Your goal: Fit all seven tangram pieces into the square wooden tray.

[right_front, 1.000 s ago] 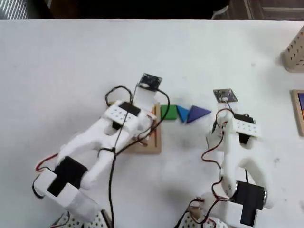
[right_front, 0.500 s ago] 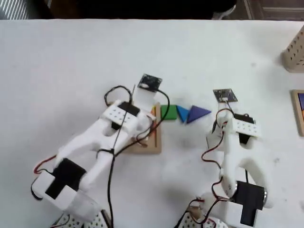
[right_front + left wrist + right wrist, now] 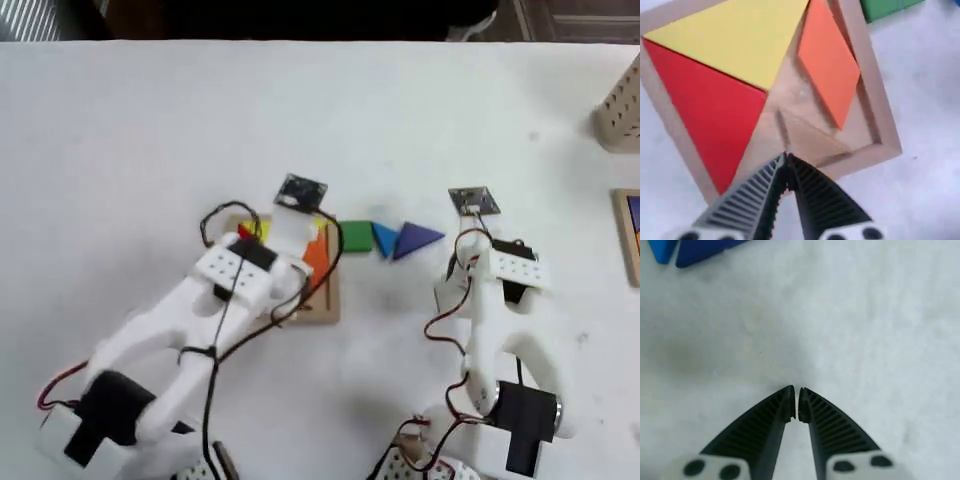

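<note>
The square wooden tray (image 3: 881,131) holds a yellow triangle (image 3: 740,35), a red triangle (image 3: 710,110) and an orange parallelogram (image 3: 829,65). My left gripper (image 3: 786,161) is shut and empty, hovering over the tray's bare corner. In the high view the left arm covers much of the tray (image 3: 325,298), with the orange piece (image 3: 317,256) and a bit of yellow (image 3: 254,229) showing. Just right of the tray lie a green piece (image 3: 352,236), a blue triangle (image 3: 382,238) and a dark blue triangle (image 3: 415,238). My right gripper (image 3: 795,394) is shut and empty over bare table near the dark blue triangle (image 3: 705,250).
A wooden pegboard block (image 3: 620,110) stands at the far right edge, and part of another wooden tray (image 3: 630,235) lies below it. Red and black cables hang along both arms. White table stretches open behind the pieces.
The left arm has drawn back toward the near-left, uncovering the orange, yellow and red pieces in the tray. The right arm has not moved.
</note>
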